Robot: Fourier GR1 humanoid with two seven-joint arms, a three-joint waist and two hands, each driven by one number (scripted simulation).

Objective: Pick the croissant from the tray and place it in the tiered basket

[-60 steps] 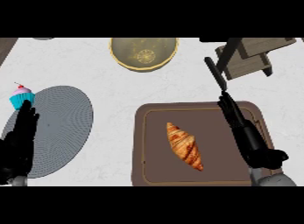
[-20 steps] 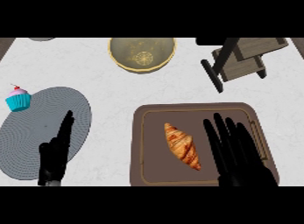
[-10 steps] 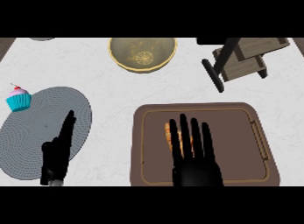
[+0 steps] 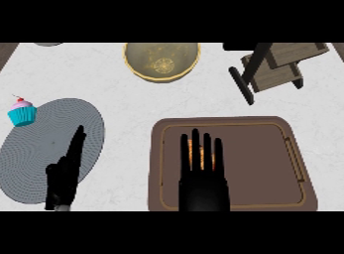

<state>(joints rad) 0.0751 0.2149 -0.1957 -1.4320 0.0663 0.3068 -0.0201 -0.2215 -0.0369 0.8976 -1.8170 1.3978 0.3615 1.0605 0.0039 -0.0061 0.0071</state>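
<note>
Right hand (image 4: 201, 173) hangs flat and open over the croissant (image 4: 204, 155) on the tray (image 4: 291, 171); grasp step, I'd say. Next: curl round it, then carry to the tiered basket (image 4: 277, 69) beyond the tray.

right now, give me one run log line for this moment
phase: reach | right hand open over croissant on tray | left hand open | tiered basket unloaded

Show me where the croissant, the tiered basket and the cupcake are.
croissant (image 4: 192, 147), head view, sliver showing between the right hand's fingers
tiered basket (image 4: 291, 53), head view, upper wooden shelf
cupcake (image 4: 22, 115), head view, blue wrapper
</note>
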